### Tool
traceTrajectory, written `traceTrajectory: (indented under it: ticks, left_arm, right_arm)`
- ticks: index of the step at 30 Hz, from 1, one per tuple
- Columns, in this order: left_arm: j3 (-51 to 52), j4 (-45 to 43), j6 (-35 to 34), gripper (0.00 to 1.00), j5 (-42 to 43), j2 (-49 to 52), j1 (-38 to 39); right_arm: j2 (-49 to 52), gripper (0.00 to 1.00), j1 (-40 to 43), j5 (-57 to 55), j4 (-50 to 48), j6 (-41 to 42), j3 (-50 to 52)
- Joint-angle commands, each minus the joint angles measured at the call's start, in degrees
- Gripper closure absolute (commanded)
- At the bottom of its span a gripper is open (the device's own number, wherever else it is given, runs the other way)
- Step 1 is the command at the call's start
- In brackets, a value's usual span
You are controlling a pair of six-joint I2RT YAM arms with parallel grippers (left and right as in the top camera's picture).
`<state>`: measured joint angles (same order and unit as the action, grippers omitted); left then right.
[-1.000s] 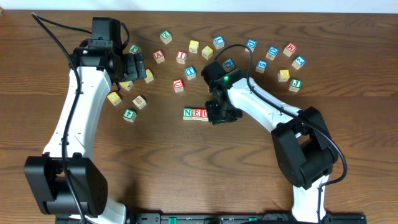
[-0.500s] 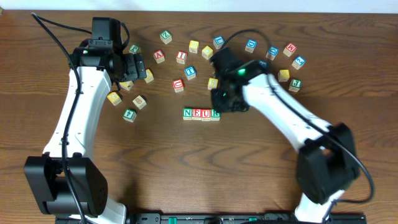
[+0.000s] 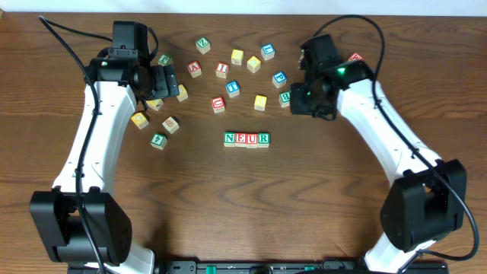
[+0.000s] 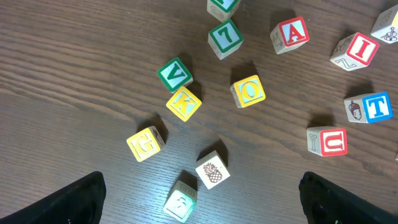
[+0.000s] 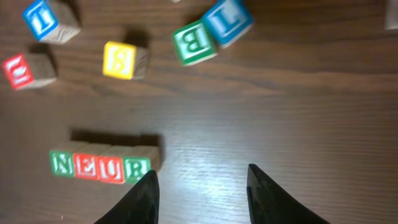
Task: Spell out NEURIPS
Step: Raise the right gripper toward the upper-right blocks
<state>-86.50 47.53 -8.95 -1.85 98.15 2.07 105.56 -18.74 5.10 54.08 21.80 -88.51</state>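
Observation:
A row of four blocks reading N, E, U, R (image 3: pixel 246 138) lies at the table's centre and also shows in the right wrist view (image 5: pixel 102 167). My right gripper (image 3: pixel 306 103) is open and empty (image 5: pixel 202 193), up and to the right of the row, beside a green B block (image 5: pixel 194 42) and a yellow S block (image 5: pixel 124 60). A red I block (image 3: pixel 221 68) lies among the loose blocks at the back. My left gripper (image 3: pixel 163 80) is open and empty (image 4: pixel 205 210), above a cluster of loose blocks at the left.
Under the left gripper lie a green V (image 4: pixel 175 73), yellow K (image 4: pixel 183 102), yellow O (image 4: pixel 249 91), yellow G (image 4: pixel 145 143), a pineapple block (image 4: pixel 212 169), red A (image 4: pixel 290 32) and red U (image 4: pixel 328 141). More blocks (image 3: pixel 333 64) lie at the back right.
My right gripper let go of the R block at the row's right end, then moved up and to the right, away from the row. The left arm has not moved.

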Motion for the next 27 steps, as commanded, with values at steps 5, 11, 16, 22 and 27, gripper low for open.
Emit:
traceTrajectory:
  ticks: [5, 11, 16, 22, 27]
  left_arm:
    - [-0.8, 0.0, 0.3, 0.03, -0.2, -0.1, -0.2]
    - [-0.8, 0.0, 0.3, 0.02, -0.2, -0.1, -0.2]
    - [-0.8, 0.0, 0.3, 0.02, -0.2, -0.1, -0.2]
    - [-0.8, 0.0, 0.3, 0.02, -0.2, -0.1, -0.2]
    - [-0.8, 0.0, 0.3, 0.02, -0.2, -0.1, -0.2]
  right_arm:
    - [-1.0, 0.58, 3.1, -0.4, -0.2, -0.9, -0.8]
    - [-1.0, 0.58, 3.2, -0.5, -1.6, -0.9, -0.8]
    - [-1.0, 0.58, 3.2, -0.5, -3.3, -0.9, -0.8]
    - [-1.0, 0.57, 3.2, -0.5, -5.3, -0.9, -0.8]
    - [-1.0, 0.56, 3.2, -0.5, -5.2, -0.9, -0.8]
